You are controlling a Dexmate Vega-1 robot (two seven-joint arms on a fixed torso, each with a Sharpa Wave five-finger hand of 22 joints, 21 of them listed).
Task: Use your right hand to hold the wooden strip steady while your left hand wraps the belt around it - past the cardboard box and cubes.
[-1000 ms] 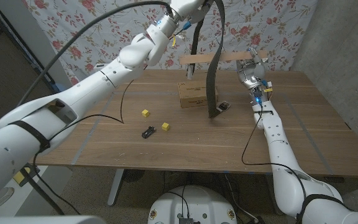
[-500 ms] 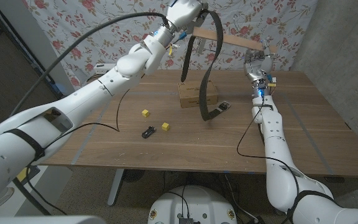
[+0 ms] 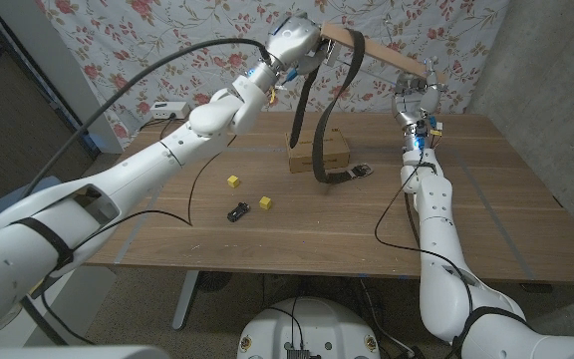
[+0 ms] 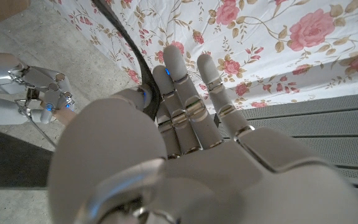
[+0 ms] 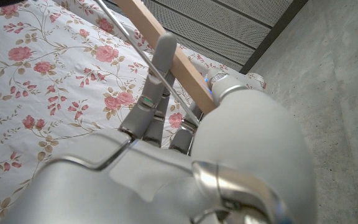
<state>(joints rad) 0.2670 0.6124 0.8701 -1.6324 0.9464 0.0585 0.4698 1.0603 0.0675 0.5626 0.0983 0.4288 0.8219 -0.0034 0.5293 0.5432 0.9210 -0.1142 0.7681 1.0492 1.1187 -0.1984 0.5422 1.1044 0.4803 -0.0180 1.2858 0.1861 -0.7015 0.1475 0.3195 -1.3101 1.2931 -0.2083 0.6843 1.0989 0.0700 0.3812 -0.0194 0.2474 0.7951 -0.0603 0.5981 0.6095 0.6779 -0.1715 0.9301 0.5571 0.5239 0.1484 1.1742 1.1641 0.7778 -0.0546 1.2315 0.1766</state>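
My right hand (image 3: 416, 100) grips the right end of the wooden strip (image 3: 382, 56) and holds it high above the table's far edge, tilted, with its left end up by my left hand (image 3: 297, 43). The left hand holds the black belt (image 3: 325, 140). The belt passes over the strip and hangs in two long loops down to the table, its buckle end (image 3: 357, 173) lying beside the cardboard box (image 3: 307, 158). In the left wrist view the belt (image 4: 137, 59) runs past my left hand's fingers (image 4: 185, 93). In the right wrist view the strip (image 5: 160, 38) crosses my right hand's fingers (image 5: 157, 68).
Two yellow cubes (image 3: 233, 181) (image 3: 265, 202) and a small black object (image 3: 237, 211) lie on the wooden table (image 3: 486, 229) left of the box. A floral curtain (image 3: 167, 40) hangs behind the table. A white device (image 3: 167, 110) sits past the far left edge.
The right hand has lifted the strip and tilted it, left end up. The left hand has come down to that end, and the belt now hangs in loops over the strip.
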